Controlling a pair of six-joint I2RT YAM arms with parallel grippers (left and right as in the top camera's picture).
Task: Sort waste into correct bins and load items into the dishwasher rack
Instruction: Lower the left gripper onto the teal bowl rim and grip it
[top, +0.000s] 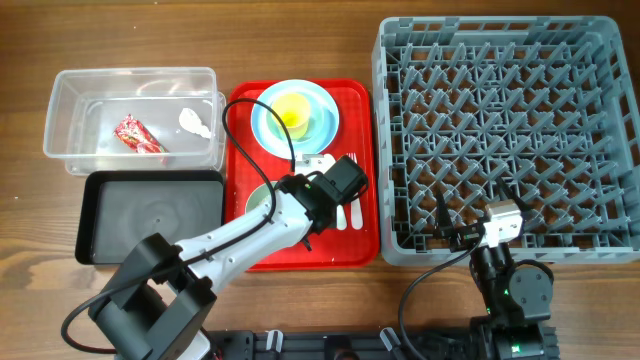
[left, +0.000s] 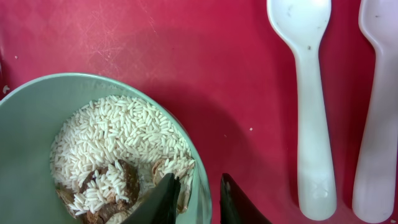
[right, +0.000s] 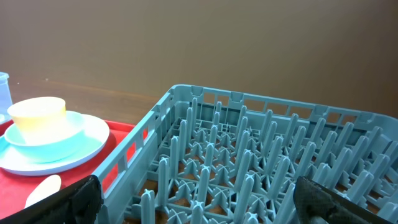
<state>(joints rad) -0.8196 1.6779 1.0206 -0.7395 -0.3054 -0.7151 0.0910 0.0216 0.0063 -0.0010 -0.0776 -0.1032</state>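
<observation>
My left gripper (left: 198, 202) is part open astride the right rim of the pale green bowl (left: 28, 137), one finger inside and one outside. The bowl holds white rice and brown food bits (left: 118, 155) and sits on the red tray (top: 350, 240). The white spoon (left: 311, 112) and fork (left: 376, 112) lie just to its right. On the tray's far end the yellow cup (top: 292, 112) stands in the small light-blue bowl (top: 318, 125) on the blue plate (top: 258, 120). My right gripper (top: 480, 215) is open and empty over the grey rack's (top: 500, 35) front left corner.
The clear tub (top: 60, 150) at the back left holds the red wrapper (top: 137, 135) and the white tissue (top: 193, 122). The black tray (top: 100, 225) lies in front of it, left of the red tray. The rack's pegs (right: 249, 162) stand below the right gripper.
</observation>
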